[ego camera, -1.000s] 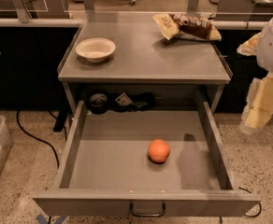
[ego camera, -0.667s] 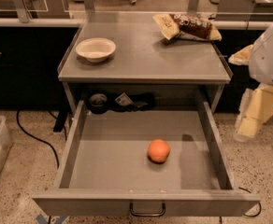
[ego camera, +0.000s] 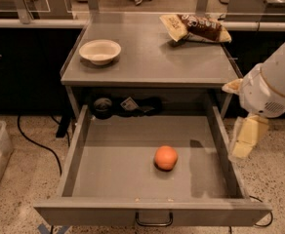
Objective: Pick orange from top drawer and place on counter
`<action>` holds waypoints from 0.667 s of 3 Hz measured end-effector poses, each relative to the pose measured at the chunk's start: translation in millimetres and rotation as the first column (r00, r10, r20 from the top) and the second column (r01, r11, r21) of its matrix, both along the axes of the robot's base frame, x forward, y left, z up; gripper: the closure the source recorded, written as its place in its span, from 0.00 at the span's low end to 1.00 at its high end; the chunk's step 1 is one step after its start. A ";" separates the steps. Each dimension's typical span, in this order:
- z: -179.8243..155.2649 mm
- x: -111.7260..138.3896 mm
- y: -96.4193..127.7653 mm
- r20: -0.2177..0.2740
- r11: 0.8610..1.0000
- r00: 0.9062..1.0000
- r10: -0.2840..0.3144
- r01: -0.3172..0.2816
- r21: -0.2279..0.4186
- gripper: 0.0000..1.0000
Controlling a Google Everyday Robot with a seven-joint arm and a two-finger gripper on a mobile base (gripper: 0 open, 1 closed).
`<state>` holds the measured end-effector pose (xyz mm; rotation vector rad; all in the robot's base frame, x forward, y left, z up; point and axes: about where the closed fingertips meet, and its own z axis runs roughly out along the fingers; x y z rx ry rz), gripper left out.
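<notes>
Camera view shows the approach step: the gripper (ego camera: 242,149) hangs just right of the open top drawer (ego camera: 93,212), and I cannot tell its opening. The orange (ego camera: 166,157) rests inside, mid-floor. Next it must swing left above the fruit and descend.

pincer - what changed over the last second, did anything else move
The pincer came down and in toward the right wall of the top drawer, and now hangs just outside it. Nothing was taken hold of. The orange stayed on the drawer floor. The white bowl and snack bag on the counter did not move.
</notes>
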<state>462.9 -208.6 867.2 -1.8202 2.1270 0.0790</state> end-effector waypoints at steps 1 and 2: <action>-49.7 11.8 9.4 -0.034 0.999 0.999 0.036 -0.036 0.009 0.00; -90.2 13.9 24.3 -0.063 0.998 0.997 0.042 -0.038 0.053 0.00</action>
